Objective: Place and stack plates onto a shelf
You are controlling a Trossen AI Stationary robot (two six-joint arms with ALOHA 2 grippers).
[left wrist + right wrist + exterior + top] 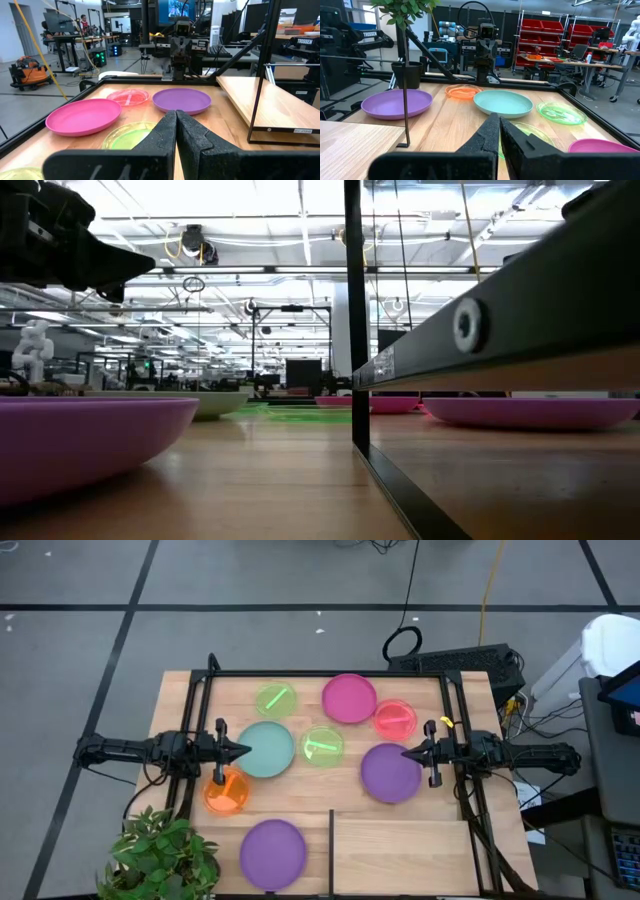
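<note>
Plates lie scattered across your wood tabletop (300,825), none on the pale-wood shelf panel (400,855) at the near right behind its thin black divider bar (331,850). From above you see a pale teal opaque plate (268,750) just beside the left gripper (243,750), whose fingers are pressed together on nothing, and a translucent orange plate (227,792) partly covered by that arm. The right gripper (408,752) hangs over the edge of a purple opaque plate (390,772), fingers likewise closed and empty. Farther back sit a magenta plate (349,698), a red-pink translucent plate (395,719) and two translucent green plates (277,699) (322,745). Another purple plate (272,853) rests by the potted plant (160,855), which is cut off at the picture's edge. In your low view, the shelf's frame blocks much of the table.
</note>
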